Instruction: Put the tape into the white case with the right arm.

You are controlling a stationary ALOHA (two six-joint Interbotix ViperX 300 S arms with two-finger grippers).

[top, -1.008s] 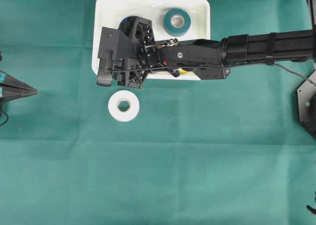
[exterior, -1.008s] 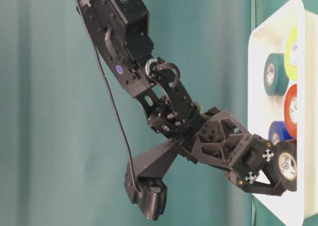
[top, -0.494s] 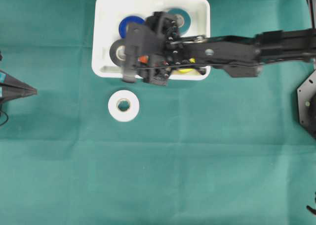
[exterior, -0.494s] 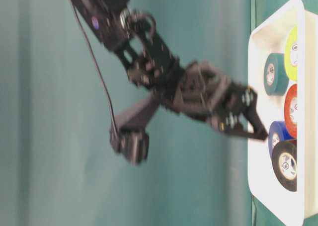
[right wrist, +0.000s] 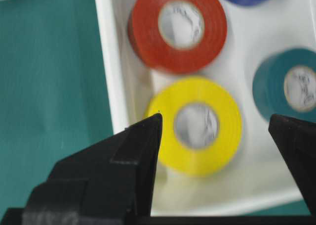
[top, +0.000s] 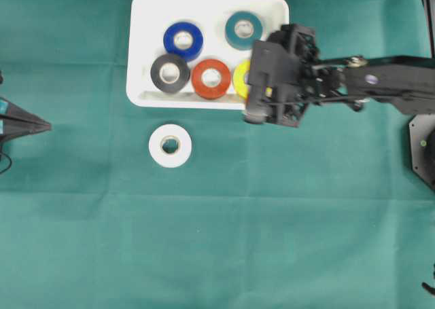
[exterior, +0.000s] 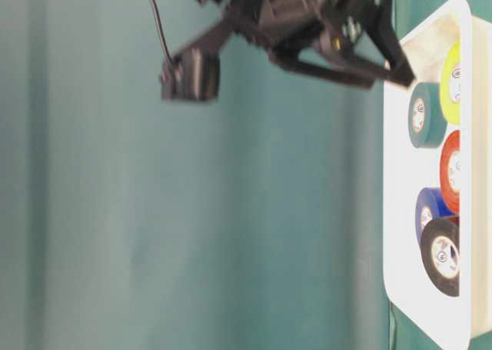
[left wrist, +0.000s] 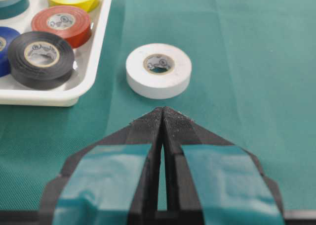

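Note:
A white tape roll (top: pixel 170 144) lies flat on the green cloth just in front of the white case (top: pixel 146 10), apart from its rim. Black (top: pixel 170 73), blue (top: pixel 183 41), red (top: pixel 211 78), teal (top: pixel 243 29) and yellow (right wrist: pixel 197 126) rolls lie in the case. My right gripper (top: pixel 255 81) hangs open and empty above the case's right end, over the yellow roll. My left gripper (left wrist: pixel 162 110) is shut with nothing in it, low at the table's left edge, its tip pointing at the white roll (left wrist: pixel 158 70).
Green cloth covers the whole table. A black mount (top: pixel 423 142) sits at the right edge. The right arm (top: pixel 387 88) stretches in from the right along the case's front corner.
The right gripper has let go of the black roll, which now lies in the case, then risen and drawn back to the right. The left gripper and the white roll have not moved.

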